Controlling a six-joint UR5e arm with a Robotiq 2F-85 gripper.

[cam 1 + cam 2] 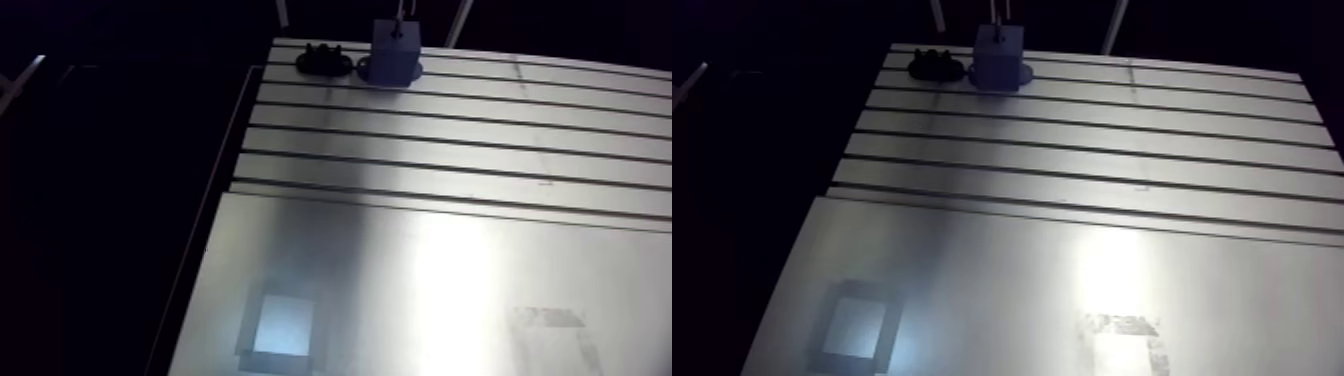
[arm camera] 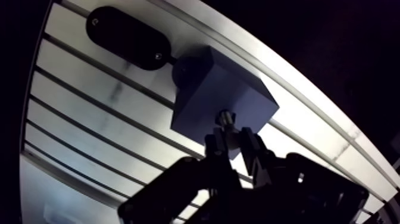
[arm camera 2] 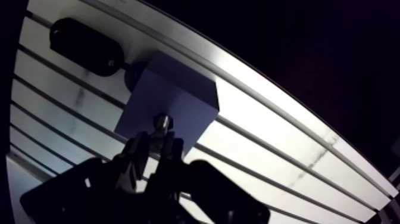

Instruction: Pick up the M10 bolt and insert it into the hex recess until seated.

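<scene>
pincer (image 2: 233,142) glossy black, bulky dark body, two slim dark fingers (image 2: 214,148)

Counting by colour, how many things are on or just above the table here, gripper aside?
Blue: 1, the block
Black: 1, the oval piece
Silver metal: 1, the bolt, held in the gripper
Total: 3
</scene>
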